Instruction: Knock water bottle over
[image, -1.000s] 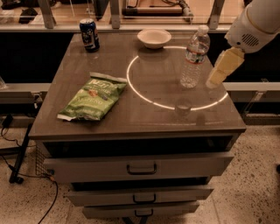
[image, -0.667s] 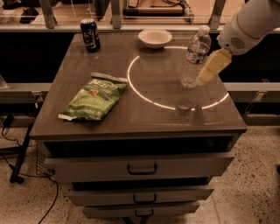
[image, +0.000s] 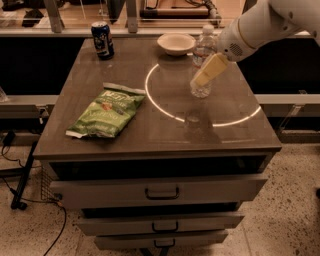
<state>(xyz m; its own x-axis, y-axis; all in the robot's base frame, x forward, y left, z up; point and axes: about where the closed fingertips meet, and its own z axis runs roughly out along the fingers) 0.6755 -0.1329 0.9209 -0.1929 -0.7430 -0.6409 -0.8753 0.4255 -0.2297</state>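
Jaws wide open, the pale yellow gripper (image: 199, 81) crosses the upright clear ribbed plastic water bottle (image: 204, 47) on the brown wooden table (image: 150, 132).

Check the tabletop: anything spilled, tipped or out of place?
Nothing stands out. The water bottle stands upright, with the gripper overlapping its middle in this view. The soda can and bowl sit upright; the chip bag lies flat. No spill shows.
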